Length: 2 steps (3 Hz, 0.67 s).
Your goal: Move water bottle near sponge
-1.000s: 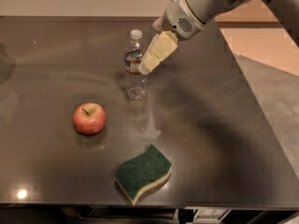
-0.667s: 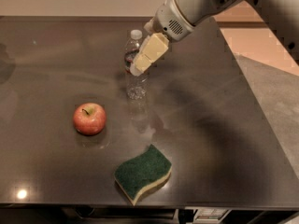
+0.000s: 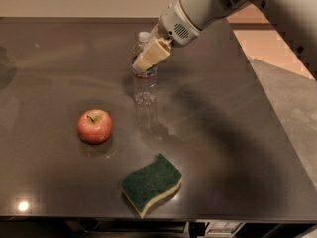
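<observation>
The water bottle (image 3: pixel 143 81) stands upright on the dark table (image 3: pixel 237 133), clear and ribbed with a white cap and a red band. My gripper (image 3: pixel 146 58) comes in from the upper right and sits at the bottle's upper part, its cream fingers (image 3: pixel 153 53) in front of the neck. The sponge (image 3: pixel 151 183), dark green over pale yellow and wavy, lies near the table's front edge, well below the bottle.
A red apple (image 3: pixel 95 126) sits left of the bottle and up-left of the sponge. The table's right edge borders a tan floor (image 3: pixel 287 58). The front edge runs just below the sponge.
My gripper has moved left and slightly down, from beside the bottle's right to over its upper part. Bottle, apple and sponge have stayed in place.
</observation>
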Tool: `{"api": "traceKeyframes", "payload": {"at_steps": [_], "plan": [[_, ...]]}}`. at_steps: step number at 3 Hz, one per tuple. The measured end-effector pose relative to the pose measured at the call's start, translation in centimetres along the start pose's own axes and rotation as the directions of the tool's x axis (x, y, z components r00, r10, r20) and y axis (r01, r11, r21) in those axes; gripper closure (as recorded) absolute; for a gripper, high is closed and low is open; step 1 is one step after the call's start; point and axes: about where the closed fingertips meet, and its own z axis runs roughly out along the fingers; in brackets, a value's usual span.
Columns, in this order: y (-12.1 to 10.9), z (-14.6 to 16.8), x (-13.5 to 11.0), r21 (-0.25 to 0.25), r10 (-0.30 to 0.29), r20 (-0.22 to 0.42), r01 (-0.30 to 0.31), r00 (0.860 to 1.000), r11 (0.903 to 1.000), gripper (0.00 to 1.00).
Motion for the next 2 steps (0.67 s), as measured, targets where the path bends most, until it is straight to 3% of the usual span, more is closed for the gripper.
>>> {"api": "traceKeyframes", "payload": {"at_steps": [2], "plan": [[1.1,-2.9,1.0,-0.011,-0.022,0.005,0.022,1.000,0.9997,0.87]]}}
